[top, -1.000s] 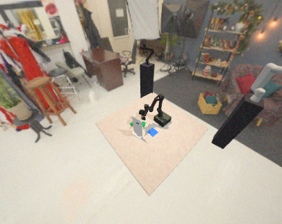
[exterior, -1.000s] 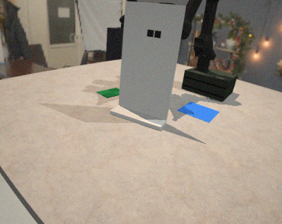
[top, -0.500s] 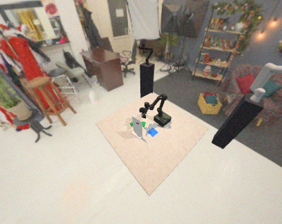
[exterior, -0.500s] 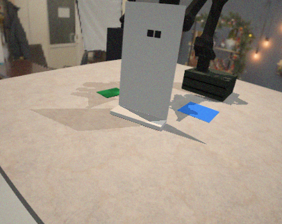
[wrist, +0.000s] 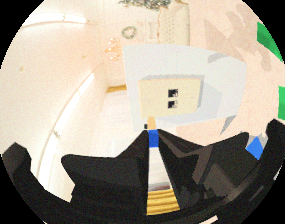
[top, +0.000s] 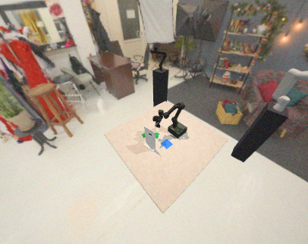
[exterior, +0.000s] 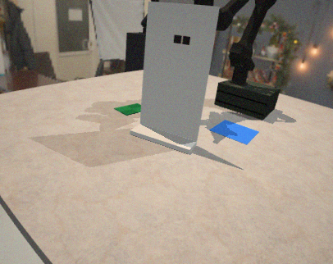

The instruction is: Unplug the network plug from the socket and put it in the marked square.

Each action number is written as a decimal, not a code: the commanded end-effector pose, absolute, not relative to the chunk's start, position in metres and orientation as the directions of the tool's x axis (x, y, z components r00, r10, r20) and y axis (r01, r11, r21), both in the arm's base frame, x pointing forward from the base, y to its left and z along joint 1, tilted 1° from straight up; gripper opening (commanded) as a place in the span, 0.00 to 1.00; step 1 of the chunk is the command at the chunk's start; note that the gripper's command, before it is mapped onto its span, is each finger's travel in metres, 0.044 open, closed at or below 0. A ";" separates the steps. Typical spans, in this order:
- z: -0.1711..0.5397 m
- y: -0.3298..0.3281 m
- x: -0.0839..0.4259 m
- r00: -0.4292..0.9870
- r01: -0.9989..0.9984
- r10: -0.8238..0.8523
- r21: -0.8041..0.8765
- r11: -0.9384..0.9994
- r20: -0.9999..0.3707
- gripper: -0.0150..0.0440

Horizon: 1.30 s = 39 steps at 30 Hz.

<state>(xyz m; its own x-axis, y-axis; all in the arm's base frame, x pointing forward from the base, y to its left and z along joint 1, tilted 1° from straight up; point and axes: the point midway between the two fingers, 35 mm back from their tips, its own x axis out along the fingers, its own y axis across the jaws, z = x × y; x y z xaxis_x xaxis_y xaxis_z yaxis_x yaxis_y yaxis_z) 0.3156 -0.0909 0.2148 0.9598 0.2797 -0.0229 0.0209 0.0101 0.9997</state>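
Pincer (top: 157, 125) (wrist: 151, 133), qty 1: clenched on network plug (wrist: 153, 139), blue body w/ tan end, apart from socket housing (wrist: 152, 100); looks unplugged, not yet on desk (top: 162, 182) (exterior: 155, 213).

Risks, est.: narrow grip could let plug twist or slip if it knocks upright panel (top: 147, 139) (exterior: 175, 82) (wrist: 228, 65); low swing could clip panel's foot (exterior: 163, 140); early release could drop it tilted or outside the square. Blue square (top: 166, 144) (exterior: 234, 132) (wrist: 254, 148) is prob. target; green patches (top: 157, 135) (exterior: 128, 109) (wrist: 284, 104) leave some doubt.

Containers: socket housing, cream, 2 dark openings, no plug seen in either. Yellow bin (top: 227, 119), on floor, holds red & teal cloth-like items, approx.
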 end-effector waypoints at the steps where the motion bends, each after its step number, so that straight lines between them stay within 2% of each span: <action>1: 0.207 -0.083 0.321 0.959 0.057 0.280 0.998 -0.013 -0.051 0.25; 20: 0.155 -0.038 0.339 0.927 0.287 0.279 0.953 -0.093 -0.252 0.25; 39: 0.098 0.010 0.331 0.829 0.523 0.270 0.850 -0.063 -0.491 0.25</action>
<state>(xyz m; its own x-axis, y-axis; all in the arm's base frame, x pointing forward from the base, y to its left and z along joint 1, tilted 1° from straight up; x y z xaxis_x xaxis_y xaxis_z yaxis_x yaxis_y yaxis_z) 0.3344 0.0024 0.1081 0.8507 0.2747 -0.4482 0.4831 -0.0727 0.8725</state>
